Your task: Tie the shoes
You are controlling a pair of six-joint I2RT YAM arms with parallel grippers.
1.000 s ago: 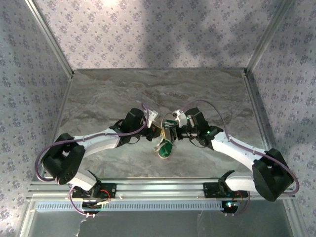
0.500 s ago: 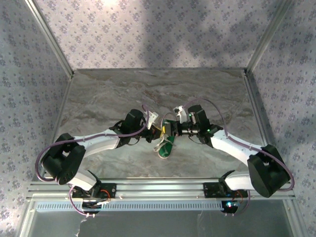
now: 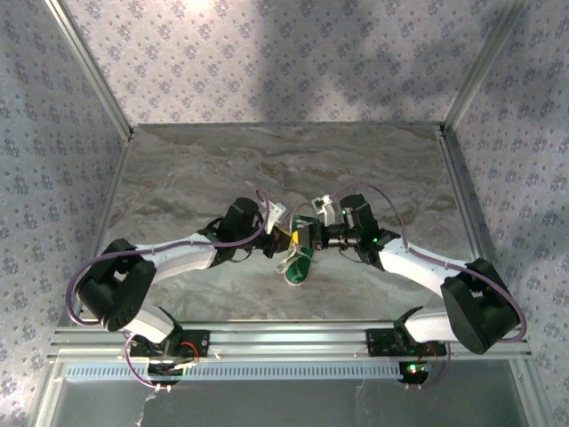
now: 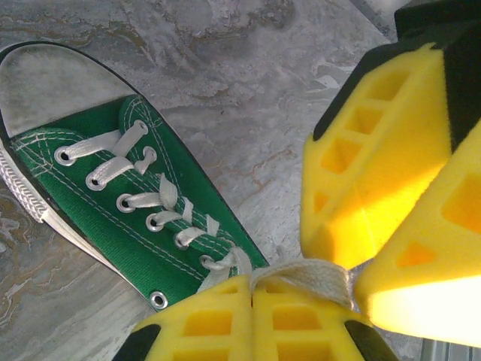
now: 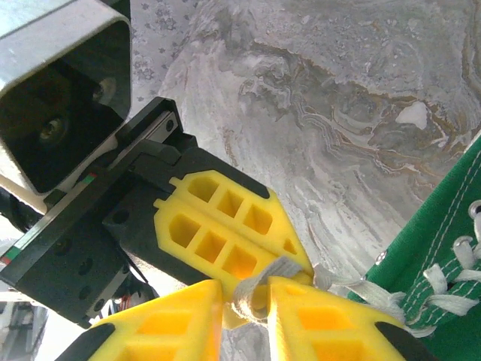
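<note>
Jaws of the left gripper (image 4: pixel 252 292) are pressed together on a white lace (image 4: pixel 301 272). The right gripper (image 4: pixel 352 272) is closing on the same strand just beside it, over the green sneaker (image 4: pixel 98 195). In the right wrist view the lace sits between the right gripper's still-parted fingers (image 5: pixel 331 323), and the left gripper's tip touches it. From above, the sneaker lies mid-table (image 3: pixel 222 169), both grippers meeting over it.
</note>
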